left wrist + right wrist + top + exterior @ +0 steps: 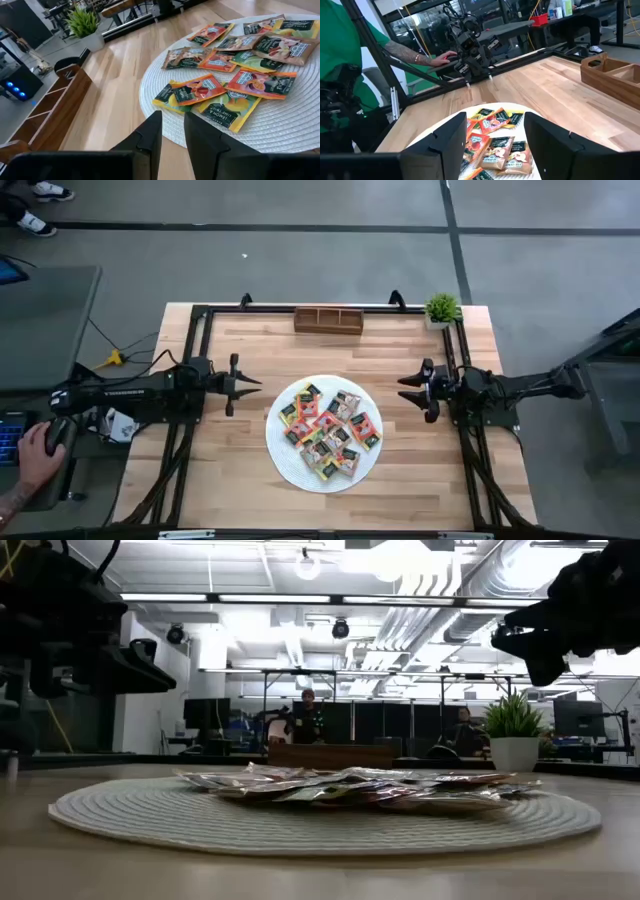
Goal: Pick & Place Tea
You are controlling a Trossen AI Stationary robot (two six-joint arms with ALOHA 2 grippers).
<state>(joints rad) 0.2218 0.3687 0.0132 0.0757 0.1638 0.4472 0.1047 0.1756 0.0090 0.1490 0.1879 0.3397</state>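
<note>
Wooden table (pixel 240 470), white round mat (pixel 290 465), wooden tray (pixel 328 320), potted plant (pixel 441 309)

Tea packets (pixel 328 431) piled on mat (pixel 283 457), worktop (pixel 230 470) centre; tray (pixel 328 321) at far edge, plant (pixel 441 309) at its right.

In the high view the left arm reaches in from the left edge, stretched level toward the centre, its left gripper (pixel 252 384) at middle left. Its fingers (pixel 150 132) stand close together with a narrow gap, holding nothing. The right arm comes in from the right edge at the same height, mirroring it; the right gripper (pixel 408 388) sits at middle right with its fingers (pixel 547 135) about half open, holding nothing.
</note>
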